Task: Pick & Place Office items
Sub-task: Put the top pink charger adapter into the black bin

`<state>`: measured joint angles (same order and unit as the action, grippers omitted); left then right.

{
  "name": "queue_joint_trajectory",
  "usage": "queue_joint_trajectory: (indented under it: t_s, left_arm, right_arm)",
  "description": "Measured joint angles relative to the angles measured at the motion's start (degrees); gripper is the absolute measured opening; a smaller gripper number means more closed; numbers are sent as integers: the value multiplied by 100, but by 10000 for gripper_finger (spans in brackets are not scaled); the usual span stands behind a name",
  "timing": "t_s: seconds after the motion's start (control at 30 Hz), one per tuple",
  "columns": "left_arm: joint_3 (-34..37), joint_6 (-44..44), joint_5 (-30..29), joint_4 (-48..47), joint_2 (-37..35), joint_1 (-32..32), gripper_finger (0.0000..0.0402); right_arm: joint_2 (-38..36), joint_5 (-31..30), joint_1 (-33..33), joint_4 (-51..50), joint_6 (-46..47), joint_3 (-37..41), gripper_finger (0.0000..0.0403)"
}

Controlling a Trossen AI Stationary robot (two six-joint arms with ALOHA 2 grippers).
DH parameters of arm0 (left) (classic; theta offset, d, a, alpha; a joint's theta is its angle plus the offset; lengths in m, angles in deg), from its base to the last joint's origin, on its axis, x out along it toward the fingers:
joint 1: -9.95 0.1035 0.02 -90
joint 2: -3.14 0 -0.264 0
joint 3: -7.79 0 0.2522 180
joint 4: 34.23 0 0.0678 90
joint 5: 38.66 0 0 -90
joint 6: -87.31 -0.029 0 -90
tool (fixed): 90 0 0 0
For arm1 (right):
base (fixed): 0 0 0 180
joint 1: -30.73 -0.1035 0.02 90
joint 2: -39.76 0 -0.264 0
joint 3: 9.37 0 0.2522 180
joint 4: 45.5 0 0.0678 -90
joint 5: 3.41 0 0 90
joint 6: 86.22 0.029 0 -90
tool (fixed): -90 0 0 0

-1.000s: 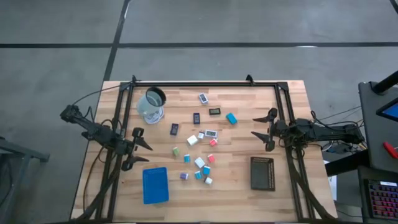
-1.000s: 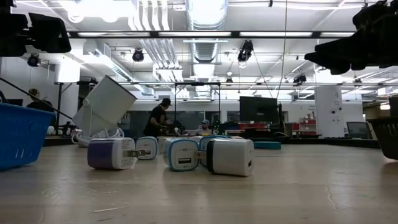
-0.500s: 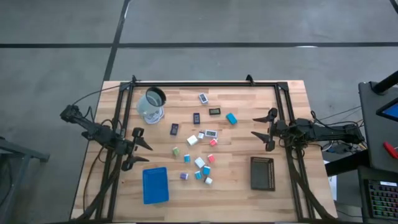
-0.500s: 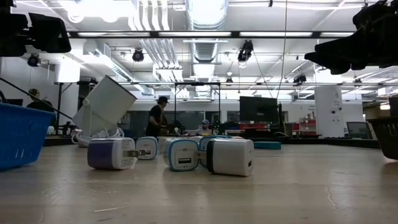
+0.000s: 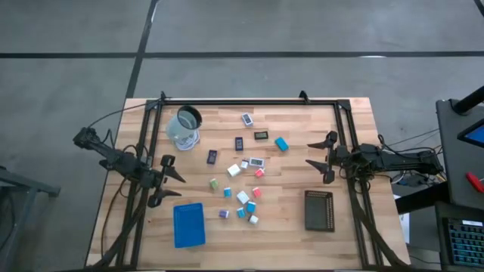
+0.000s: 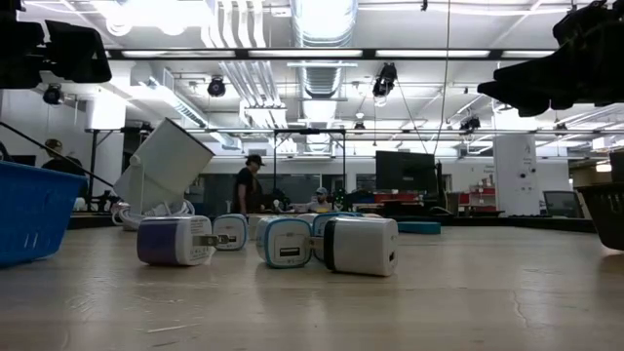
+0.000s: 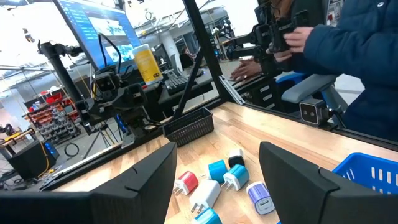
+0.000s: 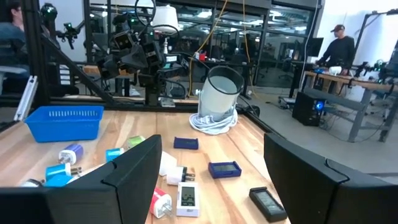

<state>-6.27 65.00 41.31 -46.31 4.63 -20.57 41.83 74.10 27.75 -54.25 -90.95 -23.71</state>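
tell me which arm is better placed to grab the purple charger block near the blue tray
Left, probably. The purple block lies just beside the blue tray on the left arm's side, and the left gripper, open, hovers close by. The right gripper, also open, waits across the table beyond the whole cluster.

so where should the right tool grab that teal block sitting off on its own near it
Take the teal block across its two long sides, coming straight down. It lies flat and turned at a slant on the table, so the right tool would likely need to twist to match. It sits apart from the other pieces, which leaves room for the open fingers.
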Motion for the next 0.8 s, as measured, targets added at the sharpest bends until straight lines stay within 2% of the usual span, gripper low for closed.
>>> queue_joint_trajectory:
  t_s: [0.4,0.63,0.8]
  left_arm:
    - [0,-2,3,1,-1,0,234]
    - [-1,-2,4,0,-1,0,234]
    - [0,-2,12,-1,-2,0,234]
  right_arm:
    - [2,96,0,-13,209,0,276]
    - [2,98,0,-15,1250,0,276]
    - [2,96,0,166,1401,0,276]
